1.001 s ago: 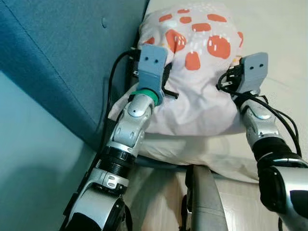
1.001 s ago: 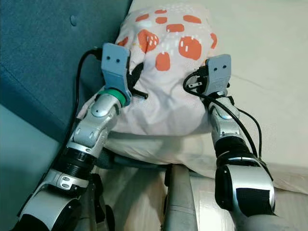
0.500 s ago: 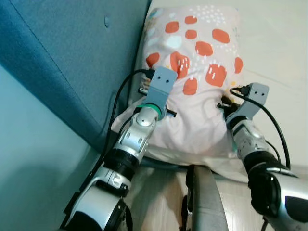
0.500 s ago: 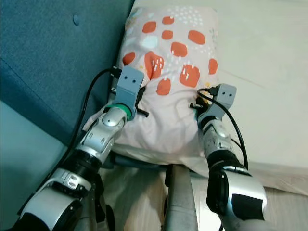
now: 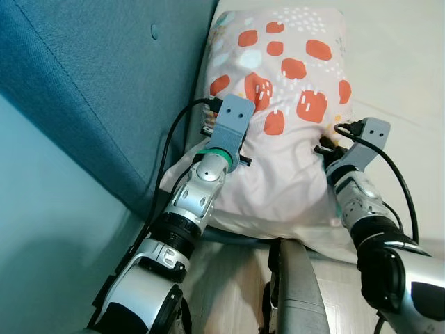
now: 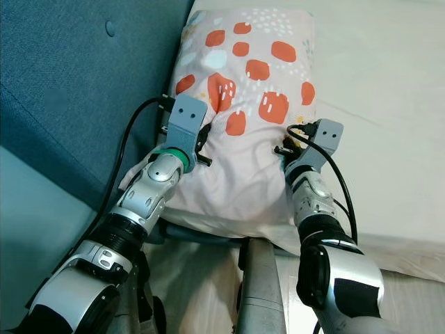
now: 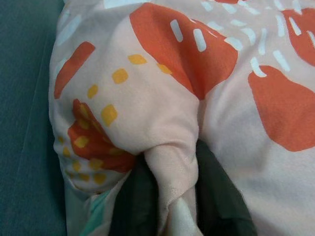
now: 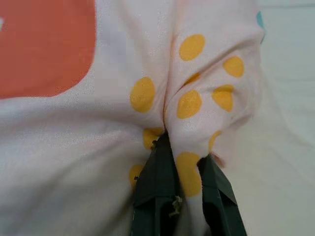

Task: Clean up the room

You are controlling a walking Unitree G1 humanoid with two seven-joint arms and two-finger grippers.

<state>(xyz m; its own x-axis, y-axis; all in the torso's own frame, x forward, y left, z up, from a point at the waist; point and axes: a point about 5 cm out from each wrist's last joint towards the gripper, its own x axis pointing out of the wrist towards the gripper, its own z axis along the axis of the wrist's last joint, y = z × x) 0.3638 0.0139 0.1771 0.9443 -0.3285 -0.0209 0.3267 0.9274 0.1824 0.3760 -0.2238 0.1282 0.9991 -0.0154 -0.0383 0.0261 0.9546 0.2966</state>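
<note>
A pale pink pillow [image 5: 285, 104] with orange blobs and white dashes lies flat on the cream bed sheet [image 5: 396, 69], close against the teal headboard [image 5: 104, 76]. My left gripper [image 7: 170, 196] is shut on a fold of fabric at the pillow's left edge. My right gripper [image 8: 186, 196] is shut on a pinch of yellow-dotted fabric at the pillow's right edge. Both wrists sit on the pillow's near half, the left wrist [image 5: 226, 136] by the headboard side and the right wrist [image 5: 358, 146] by the open sheet.
The padded headboard runs along the left. A pale wall [image 5: 49, 229] lies below it. The cream-sheeted edge of the mattress peeks out under the near edge. My own torso [image 5: 295, 292] is at the bottom centre.
The pillow has gone from raised and bunched toward the camera to lying flat on the bed. Both arms have lowered with it, still holding its edges.
</note>
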